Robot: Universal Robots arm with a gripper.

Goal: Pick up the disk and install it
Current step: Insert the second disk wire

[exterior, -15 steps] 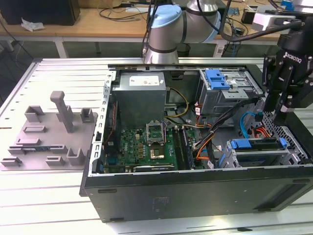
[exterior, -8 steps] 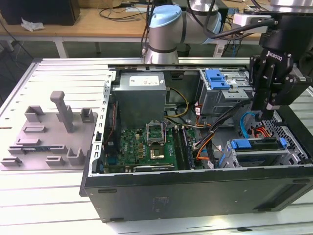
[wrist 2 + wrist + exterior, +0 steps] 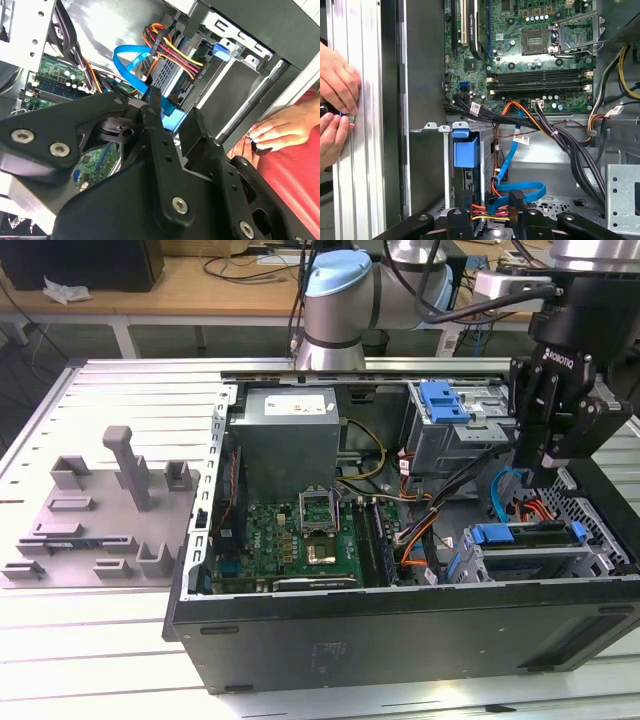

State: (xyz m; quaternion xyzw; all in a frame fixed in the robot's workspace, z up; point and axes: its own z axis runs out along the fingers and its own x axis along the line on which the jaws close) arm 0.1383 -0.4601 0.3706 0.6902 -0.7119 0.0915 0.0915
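- Lower left of the exterior view: grey plastic fixture tray (image 3: pixel 100 515) on the slatted table.
- Centre: open black computer case (image 3: pixel 400 630), green motherboard (image 3: pixel 300 545) inside.
- Lower right: silver hard disk in blue carrier (image 3: pixel 525 535), seated in the drive cage.
- Upper right: black two-finger gripper (image 3: pixel 540 472) just above the disk, fingers seemingly spread and empty.

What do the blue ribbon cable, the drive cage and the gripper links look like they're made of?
The blue ribbon cable looks like flexible glossy plastic; it bends in smooth loops. The drive cage seems bare sheet metal, dull grey with folded tabs. The gripper links look like matte black metal or hard plastic, joined by silver screws.
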